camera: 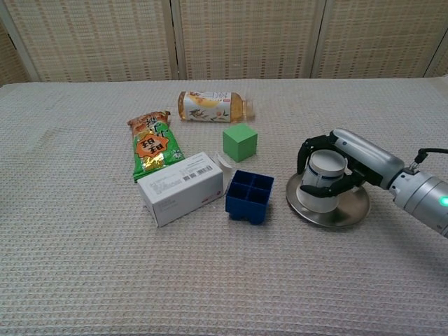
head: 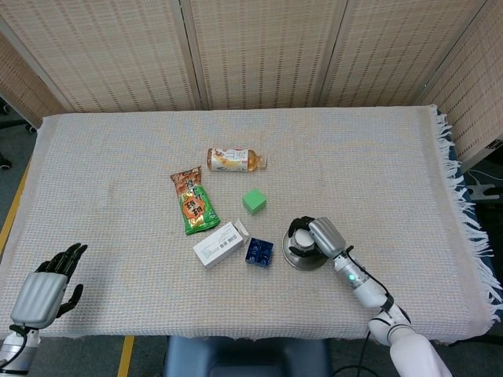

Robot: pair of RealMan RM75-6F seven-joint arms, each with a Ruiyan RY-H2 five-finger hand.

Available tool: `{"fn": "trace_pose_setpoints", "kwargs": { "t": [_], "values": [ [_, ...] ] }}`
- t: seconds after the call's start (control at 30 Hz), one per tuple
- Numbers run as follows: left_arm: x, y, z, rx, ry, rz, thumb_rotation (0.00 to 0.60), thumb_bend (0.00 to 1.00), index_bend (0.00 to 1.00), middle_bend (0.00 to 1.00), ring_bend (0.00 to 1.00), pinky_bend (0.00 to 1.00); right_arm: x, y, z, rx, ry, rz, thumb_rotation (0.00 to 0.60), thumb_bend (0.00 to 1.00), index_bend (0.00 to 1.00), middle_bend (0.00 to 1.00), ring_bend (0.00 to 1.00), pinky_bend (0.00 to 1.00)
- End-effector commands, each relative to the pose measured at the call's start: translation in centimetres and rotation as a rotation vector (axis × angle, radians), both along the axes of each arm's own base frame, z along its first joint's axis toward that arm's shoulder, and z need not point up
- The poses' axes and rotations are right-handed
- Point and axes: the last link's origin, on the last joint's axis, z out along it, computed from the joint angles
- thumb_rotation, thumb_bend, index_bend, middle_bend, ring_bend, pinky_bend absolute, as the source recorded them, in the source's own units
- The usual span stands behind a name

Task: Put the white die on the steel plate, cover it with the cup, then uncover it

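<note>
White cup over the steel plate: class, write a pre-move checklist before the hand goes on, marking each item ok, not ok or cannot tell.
1. Right hand grips the white upside-down cup: ok.
2. Cup is over the round steel plate: ok.
3. White die under the cup: cannot tell, hidden.
4. Cup rim flat on the plate: cannot tell.
5. Blue grid tray apart from the plate: ok.
6. Left hand open, away from everything: ok.

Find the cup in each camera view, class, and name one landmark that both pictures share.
Head view: the cup sits lower centre-right, held by the right hand over the steel plate.
Chest view: the cup is right of centre.
Shared landmark: the blue tray left of the plate.
</note>
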Motion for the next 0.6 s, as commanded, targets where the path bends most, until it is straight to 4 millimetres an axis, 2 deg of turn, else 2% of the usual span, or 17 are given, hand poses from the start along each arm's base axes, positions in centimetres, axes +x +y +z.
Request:
{"fn": "trace_pose_setpoints", "kwargs": {
  "t": [0.03, 0.1, 0.37, 0.47, 0.6],
  "values": [
    [0.0, 0.0, 0.0, 0.001, -0.001, 0.000, 0.600, 0.45, 0.06, 0.08, 0.17, 0.35, -0.3, 0.4, -0.4, 0.125, -0.083, -0.037, 0.600, 0.16, 0.52, 0.46, 0.44, 0.76],
    [0.0, 0.0, 0.0, 0.001, -0.001, 0.001, 0.600, 0.45, 0.06, 0.08, 0.17, 0.35, -0.2, 0.4, 0.0, 0.099, -0.054, -0.012, 0.600, 0.16, 0.52, 0.46, 0.44, 0.76],
    [0.0, 0.0, 0.0, -0.002, -0.001, 0.000, 0.600, 0.45, 0.06, 0.08, 0.17, 0.35, 0.6, -1.0, 1.9, -0.190, 0.173, 0.107, 0.600, 0.16, 0.52, 0.47, 0.44, 0.76],
    [0.0, 0.0, 0.0, -0.004, -0.001, -0.001, 0.600, 0.45, 0.06, 0.08, 0.17, 0.35, 0.6, -1.4, 2.3, -0.243, 0.230, 0.119, 0.600, 0.16, 0.52, 0.47, 0.44, 0.76],
    [0.1, 0.0, 0.0, -0.003, 0.000, -0.002, 0.600, 0.45, 0.06, 0.08, 0.17, 0.35, 0.4, -1.3, 2.1, -0.228, 0.226, 0.111, 0.600, 0.16, 0.52, 0.47, 0.44, 0.76]
  ]
}}
